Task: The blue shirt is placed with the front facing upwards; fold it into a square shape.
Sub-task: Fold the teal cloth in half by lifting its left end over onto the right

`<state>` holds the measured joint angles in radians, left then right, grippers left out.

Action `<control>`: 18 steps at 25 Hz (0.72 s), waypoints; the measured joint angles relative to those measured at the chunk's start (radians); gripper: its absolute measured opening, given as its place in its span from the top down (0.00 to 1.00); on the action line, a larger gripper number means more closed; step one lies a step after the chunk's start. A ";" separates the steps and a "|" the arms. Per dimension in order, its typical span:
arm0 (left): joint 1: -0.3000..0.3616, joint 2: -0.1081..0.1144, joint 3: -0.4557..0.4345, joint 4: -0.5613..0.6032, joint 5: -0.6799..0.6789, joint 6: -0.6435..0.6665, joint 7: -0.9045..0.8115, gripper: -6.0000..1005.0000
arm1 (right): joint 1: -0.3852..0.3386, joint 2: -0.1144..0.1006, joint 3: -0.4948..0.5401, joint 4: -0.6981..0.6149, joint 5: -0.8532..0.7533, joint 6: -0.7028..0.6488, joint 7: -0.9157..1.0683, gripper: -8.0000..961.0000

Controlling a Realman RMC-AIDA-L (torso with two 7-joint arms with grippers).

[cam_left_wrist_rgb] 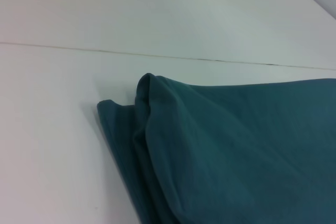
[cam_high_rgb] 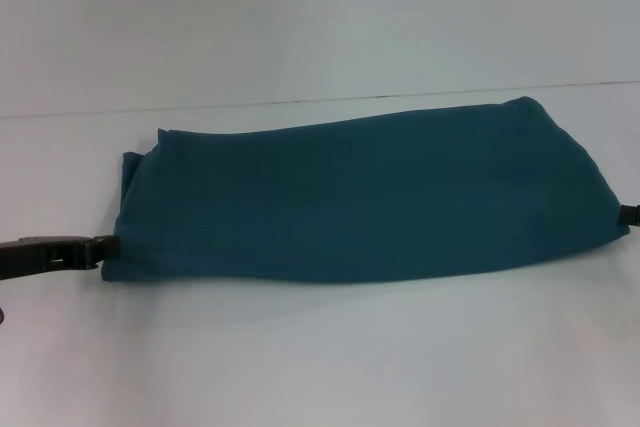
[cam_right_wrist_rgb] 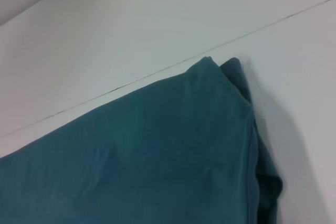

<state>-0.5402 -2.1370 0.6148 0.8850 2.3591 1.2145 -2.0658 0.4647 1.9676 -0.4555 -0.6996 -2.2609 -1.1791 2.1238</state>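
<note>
Blue shirt (cam_high_rgb: 360, 197): folded into a long band, plain side up, lying across my white worktop (cam_high_rgb: 320, 357). My left tool (cam_high_rgb: 100, 249) at its left end, right tool (cam_high_rgb: 630, 214) at its right end; grip of either: cannot tell.

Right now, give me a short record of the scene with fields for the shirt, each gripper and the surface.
shirt: the blue shirt lies folded into a long band running left to right, plain side up, no lettering showing
left end: layered edges stacked
left gripper: left gripper at the band's near left corner
right gripper: right gripper at the band's right end, mostly out of view
surface: white table, thin seam behind the shirt
fold state: not yet square
</note>
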 joint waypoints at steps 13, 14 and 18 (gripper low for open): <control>-0.001 0.001 0.003 0.000 -0.002 0.076 0.007 0.82 | 0.000 0.000 0.002 -0.014 0.036 -0.030 -0.023 0.90; -0.002 0.002 0.003 0.000 -0.002 0.083 0.007 0.80 | -0.001 0.000 0.002 -0.024 0.049 -0.042 -0.033 0.87; -0.003 0.004 -0.009 0.003 -0.008 0.086 0.002 0.73 | -0.008 0.006 0.002 -0.068 0.077 -0.072 -0.050 0.79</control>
<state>-0.5431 -2.1332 0.6055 0.8877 2.3508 1.3003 -2.0640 0.4568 1.9734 -0.4537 -0.7678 -2.1844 -1.2509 2.0743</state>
